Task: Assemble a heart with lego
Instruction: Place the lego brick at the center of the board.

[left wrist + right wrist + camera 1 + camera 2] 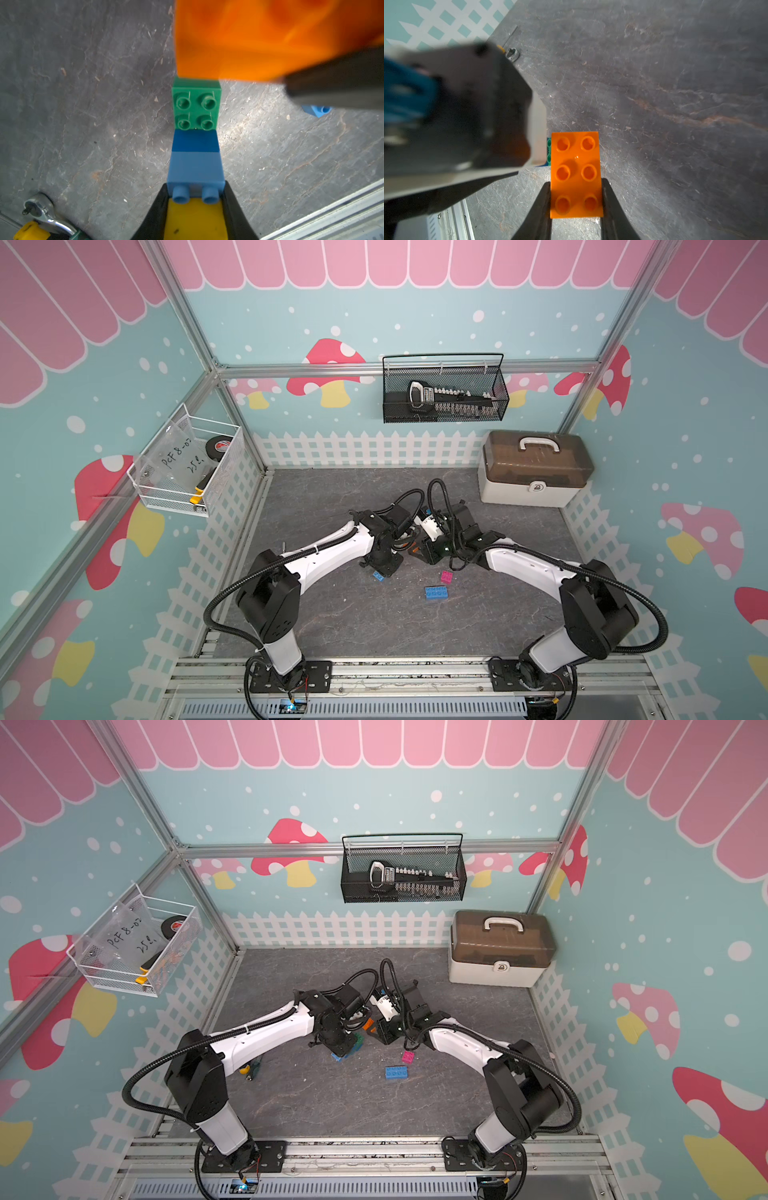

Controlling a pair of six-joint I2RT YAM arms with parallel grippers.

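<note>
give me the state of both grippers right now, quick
left gripper: closed, holding the half-built heart by its yellow and light blue end
right gripper: closed, holding the orange brick

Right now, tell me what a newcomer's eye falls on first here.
Mid-table, the right gripper clamps a bright orange six-stud plastic brick close by the part-built heart, a stack of green, dark blue, light blue and yellow bricks held in the left gripper. Nearer the robot, a small pink brick and a long light blue brick lie loose on the grey slate-look mat.
</note>
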